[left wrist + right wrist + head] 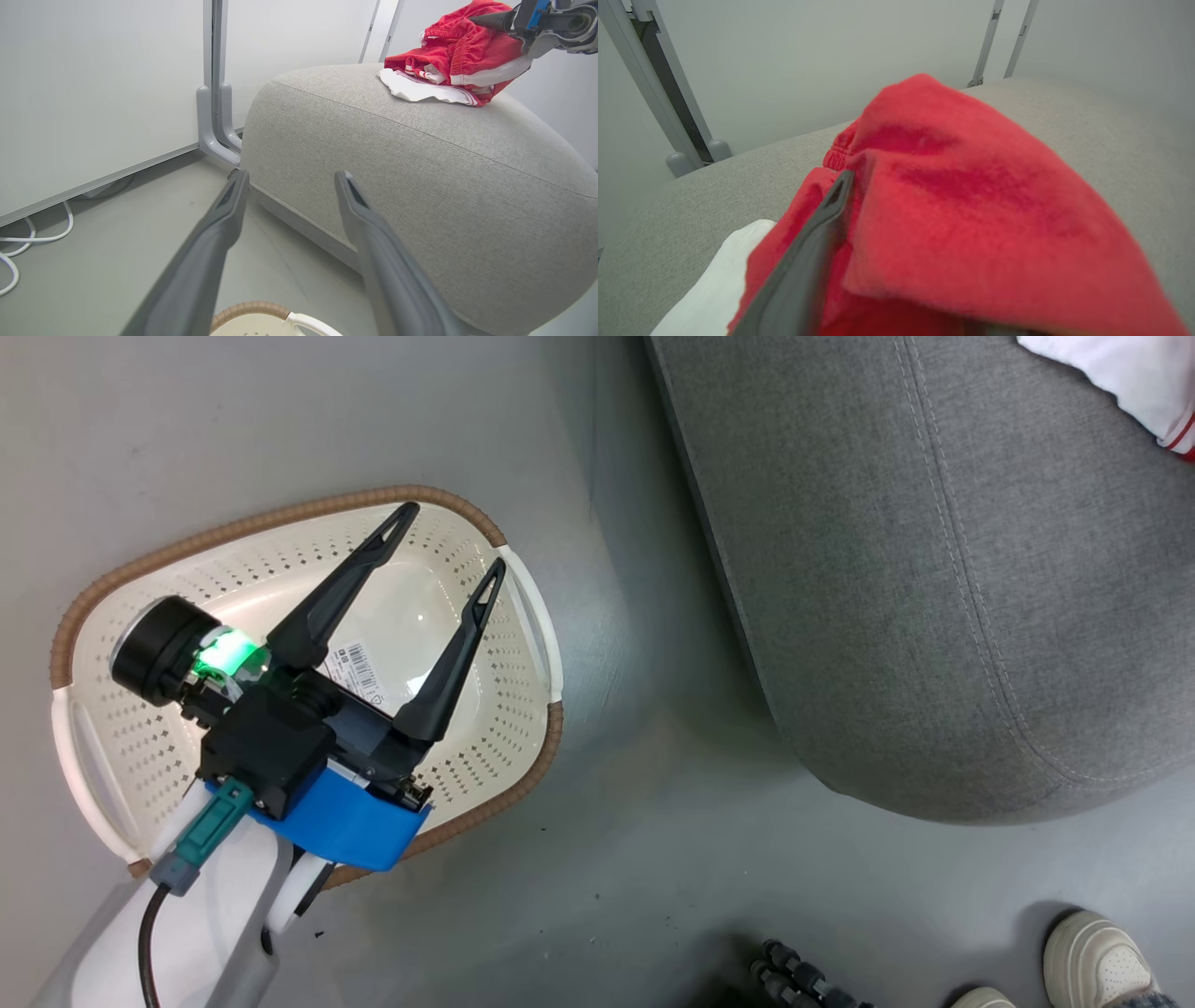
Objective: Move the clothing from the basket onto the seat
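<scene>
The cream basket (308,509) stands on the grey floor, showing its perforated sides and a paper label (359,667). My left gripper (455,535) hovers above it, open, with nothing between its fingers (289,175). The clothing (462,46) lies piled on the grey seat (397,163): a red garment over a white one with red stripes. My right gripper (476,23) is at the pile's top. In the right wrist view one dark finger (808,261) stands left of centre. Red cloth (971,210) drapes over and hides the other finger. A white corner of clothing (1120,373) shows on the seat (934,569).
A person's pale shoes (1092,943) and a black ribbed object (794,980) are on the floor near the seat's front. White cables (28,238) lie along the wall panel, whose grey post (215,93) stands beside the seat. Open floor separates basket and seat.
</scene>
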Motion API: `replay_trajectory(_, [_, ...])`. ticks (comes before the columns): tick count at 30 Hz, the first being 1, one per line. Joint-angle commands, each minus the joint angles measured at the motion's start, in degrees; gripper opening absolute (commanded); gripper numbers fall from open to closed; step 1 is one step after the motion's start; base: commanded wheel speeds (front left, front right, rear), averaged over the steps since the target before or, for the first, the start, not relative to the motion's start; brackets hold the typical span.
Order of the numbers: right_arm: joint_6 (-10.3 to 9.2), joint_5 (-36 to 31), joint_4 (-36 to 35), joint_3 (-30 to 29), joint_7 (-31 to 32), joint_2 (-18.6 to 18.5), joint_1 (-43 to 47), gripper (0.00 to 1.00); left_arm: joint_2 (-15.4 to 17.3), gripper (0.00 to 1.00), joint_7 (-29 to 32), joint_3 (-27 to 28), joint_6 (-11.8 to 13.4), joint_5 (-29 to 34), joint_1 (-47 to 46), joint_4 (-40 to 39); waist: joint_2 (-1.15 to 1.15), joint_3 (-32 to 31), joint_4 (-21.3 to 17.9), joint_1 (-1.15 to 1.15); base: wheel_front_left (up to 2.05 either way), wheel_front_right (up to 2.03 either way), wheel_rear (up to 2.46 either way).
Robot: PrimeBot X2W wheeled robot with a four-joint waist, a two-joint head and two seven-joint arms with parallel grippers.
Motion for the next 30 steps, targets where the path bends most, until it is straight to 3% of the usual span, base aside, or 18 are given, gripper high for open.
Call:
replay_trajectory(1, [0.01, -0.4, 0.5, 0.1, 0.0, 0.0, -0.8, 1.00, -0.2, 1.00, -0.3, -0.2, 0.4, -0.3, -0.9, 0.2, 0.00, -0.2, 0.0, -0.01, 0.00, 0.00, 0.00])
replay_trajectory(17, [0.01, -1.1, 2.1, 1.2, -0.9, -0.2, 0.0, 1.00, -1.7, 1.00, -1.6, -0.2, 0.6, -1.2, -0.5, 2.8, 0.00, -2.6, 1.0, -0.01, 0.00, 0.00, 0.00])
replay_trajectory(30, [0.01, -3.7, 1.0, 6.5, -0.7, -0.6, 8.4, 1.00, -9.6, 1.00, -2.1, 2.4, -0.1, -3.5, 4.1, 8.8, 0.00, -16.1, 4.9, -0.01, 0.00, 0.00, 0.00])
